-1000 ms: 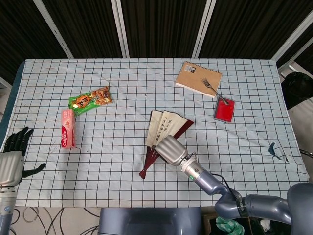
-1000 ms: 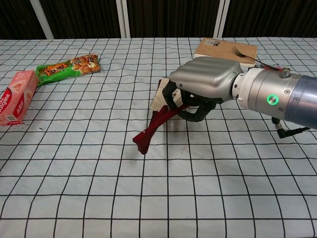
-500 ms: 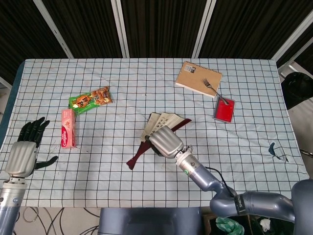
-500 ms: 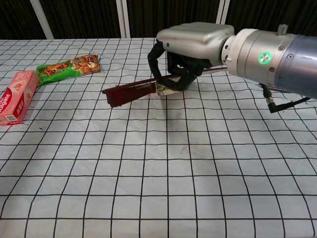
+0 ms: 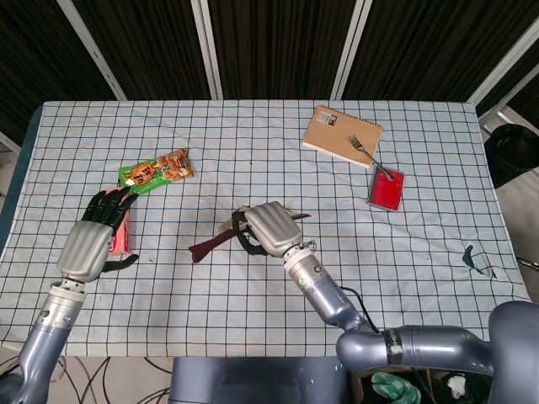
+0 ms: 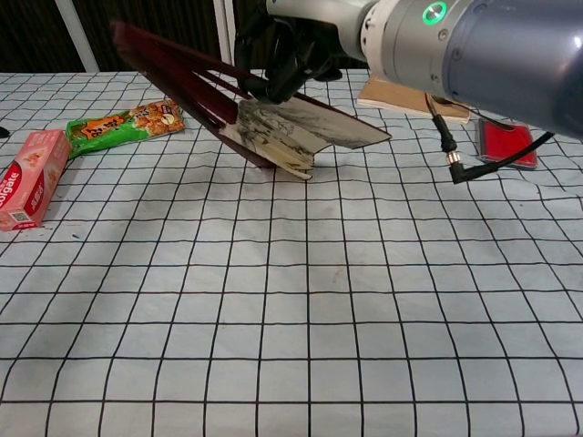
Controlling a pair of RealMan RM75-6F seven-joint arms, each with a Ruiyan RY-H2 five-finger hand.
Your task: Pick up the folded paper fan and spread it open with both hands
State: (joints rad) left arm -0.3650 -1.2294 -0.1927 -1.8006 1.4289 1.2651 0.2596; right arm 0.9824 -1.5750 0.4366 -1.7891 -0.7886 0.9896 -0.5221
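Since the earlier frames, right hand [image 6: 290, 47] has risen from the tablecloth to the top centre of the chest view, carrying the paper fan [image 6: 273, 123] with it; the fan is now clear of the table [image 5: 253, 295] and hangs in the air, partly spread. Left hand [image 5: 94, 237] has come in from the lower left edge of the head view and now sits over the left part of the table, above the pink Colgate box [image 6: 29, 177].

Right hand: fingers curled around the fan where the ribs meet the paper, gripping it. In the chest view the dark red ribs run up toward the upper left of the frame, and the printed paper leaf fans down and to the right below the hand. In the head view only bits of the paper leaf and the dark red handle end show, the handle end sticking out to the left of the hand at frame centre.

Left hand: fingers extended and apart, holding nothing, well apart from the fan.

Rest of table: green snack packet [image 5: 155, 171] in the left part, just above the Colgate box; brown notebook [image 5: 341, 134] in the upper right with a fork [image 5: 369, 156] lying across its corner onto a red tray [image 5: 386, 189].
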